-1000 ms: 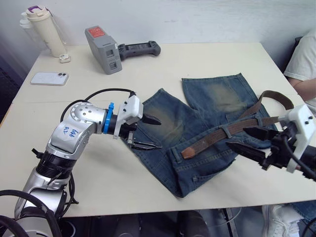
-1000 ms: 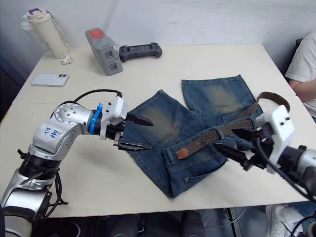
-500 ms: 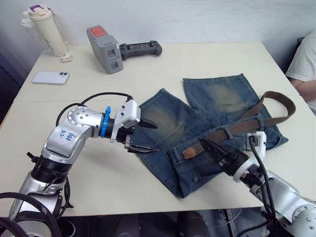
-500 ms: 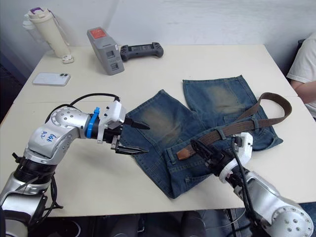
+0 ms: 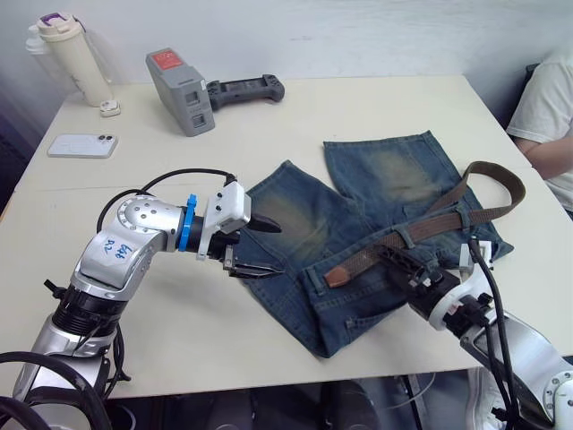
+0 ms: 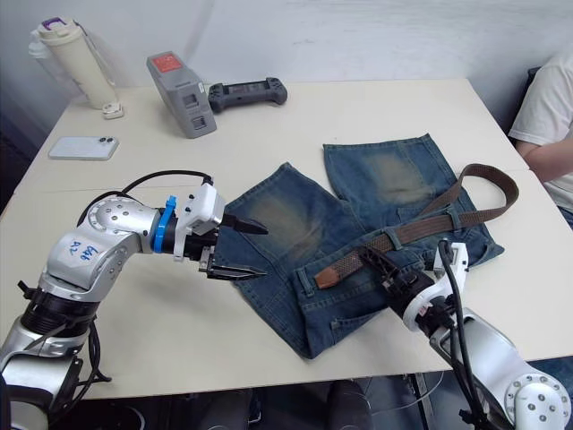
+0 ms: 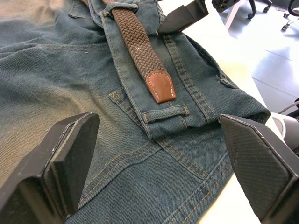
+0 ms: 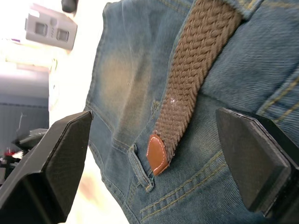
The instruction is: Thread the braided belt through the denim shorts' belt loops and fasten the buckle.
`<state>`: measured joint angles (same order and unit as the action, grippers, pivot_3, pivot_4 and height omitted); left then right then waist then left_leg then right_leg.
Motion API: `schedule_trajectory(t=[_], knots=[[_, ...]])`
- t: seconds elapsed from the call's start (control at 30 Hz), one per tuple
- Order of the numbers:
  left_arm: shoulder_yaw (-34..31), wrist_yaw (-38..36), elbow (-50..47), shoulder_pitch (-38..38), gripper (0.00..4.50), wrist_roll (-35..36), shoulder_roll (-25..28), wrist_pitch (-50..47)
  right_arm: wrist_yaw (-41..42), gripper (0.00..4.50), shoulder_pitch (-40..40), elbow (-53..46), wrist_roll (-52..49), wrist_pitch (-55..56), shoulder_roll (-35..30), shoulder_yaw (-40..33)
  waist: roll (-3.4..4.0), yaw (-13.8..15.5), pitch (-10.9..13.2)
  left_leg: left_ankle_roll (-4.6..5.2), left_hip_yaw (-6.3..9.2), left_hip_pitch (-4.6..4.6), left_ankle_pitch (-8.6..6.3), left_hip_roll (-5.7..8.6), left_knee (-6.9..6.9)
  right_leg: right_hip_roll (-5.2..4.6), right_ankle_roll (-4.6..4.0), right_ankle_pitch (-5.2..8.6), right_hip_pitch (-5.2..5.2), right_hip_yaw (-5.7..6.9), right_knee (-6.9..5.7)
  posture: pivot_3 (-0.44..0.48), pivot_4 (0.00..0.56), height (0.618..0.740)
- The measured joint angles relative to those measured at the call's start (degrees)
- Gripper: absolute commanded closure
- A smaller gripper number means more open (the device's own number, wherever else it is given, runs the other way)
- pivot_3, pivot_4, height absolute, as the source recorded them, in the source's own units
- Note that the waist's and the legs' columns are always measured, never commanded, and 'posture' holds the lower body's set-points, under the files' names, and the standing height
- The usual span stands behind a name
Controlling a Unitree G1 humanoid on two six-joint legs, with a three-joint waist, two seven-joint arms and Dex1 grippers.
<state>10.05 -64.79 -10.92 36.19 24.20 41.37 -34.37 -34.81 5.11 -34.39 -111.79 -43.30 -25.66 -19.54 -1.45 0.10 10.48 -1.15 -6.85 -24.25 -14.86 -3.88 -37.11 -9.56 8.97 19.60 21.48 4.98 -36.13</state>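
Note:
The denim shorts (image 5: 358,224) lie flat on the table, waistband toward me. The braided belt (image 5: 421,233) runs along the waistband under a belt loop (image 5: 407,237), and its far part curls off to the right (image 5: 497,175). Its tan tip (image 7: 160,87) rests just before another belt loop (image 7: 166,113). I cannot make out the buckle. My left gripper (image 5: 271,248) hovers open over the shorts' left leg. My right gripper (image 8: 154,114) is open, low over the waistband, one finger on each side of the belt near its tip.
At the back left stand a cream bottle (image 5: 67,49), a white phone (image 5: 82,145), a grey device (image 5: 179,79) and a black controller (image 5: 243,89). A person in a white shirt (image 5: 546,107) sits at the table's right edge.
My right arm has swung in from the right and dropped low, bringing its open gripper over the belt near the tip. The left gripper has barely moved.

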Motion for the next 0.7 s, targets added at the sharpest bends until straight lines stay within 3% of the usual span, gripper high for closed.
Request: schedule_trajectory(t=[0.7], knots=[[0.0,0.2,0.1,1.8,0.00,-1.5,0.0,0.0,11.6,0.02,-4.6,9.5,6.2,4.0,-3.1,7.3,0.00,0.2,0.0,0.01,-0.01,0.00,0.00,0.00,-0.04,0.00,0.00,0.00,0.00,0.00,-0.03,0.000,0.150,0.740]])
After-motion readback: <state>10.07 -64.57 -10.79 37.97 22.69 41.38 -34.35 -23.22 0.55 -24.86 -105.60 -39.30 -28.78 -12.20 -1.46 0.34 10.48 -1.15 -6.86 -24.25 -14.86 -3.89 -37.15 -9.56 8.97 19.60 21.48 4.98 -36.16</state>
